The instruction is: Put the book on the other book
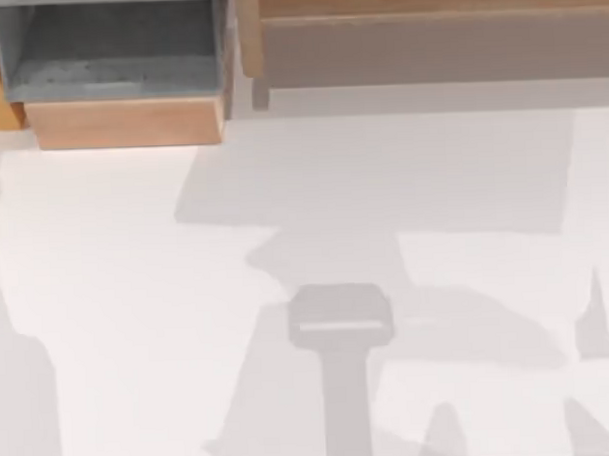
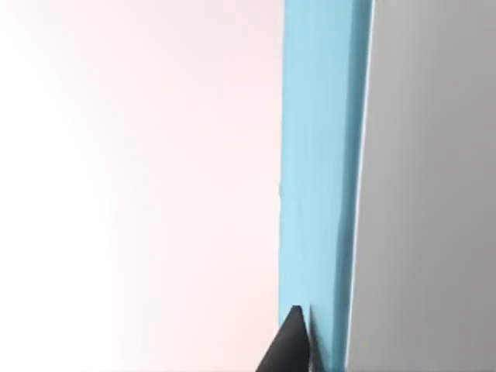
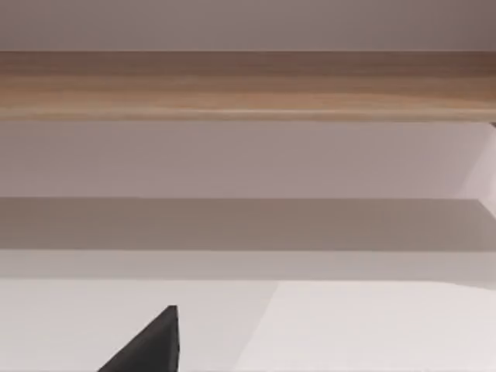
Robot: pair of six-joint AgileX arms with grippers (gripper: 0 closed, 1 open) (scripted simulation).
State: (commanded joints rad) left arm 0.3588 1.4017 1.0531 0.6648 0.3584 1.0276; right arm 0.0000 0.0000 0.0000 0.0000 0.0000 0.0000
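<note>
While the left hand (image 2: 298, 341) sits right up against a blue book (image 2: 322, 170), I cannot tell if it is grasping the book or has let go, because just a dark fingertip shows. The book looks like a long blue strip seen edge on. To do this step well, I think the hand should get a firm hold, keep the book flat, and set it down gently and square on the other book. On the white bench (image 1: 137, 294), a gray box (image 1: 108, 55) with wooden sides sits at eleven o'clock. A long wooden shelf (image 1: 427, 24) sits at one o'clock. The right hand (image 3: 151, 345) waits near that shelf, and I cannot tell its state either.
</note>
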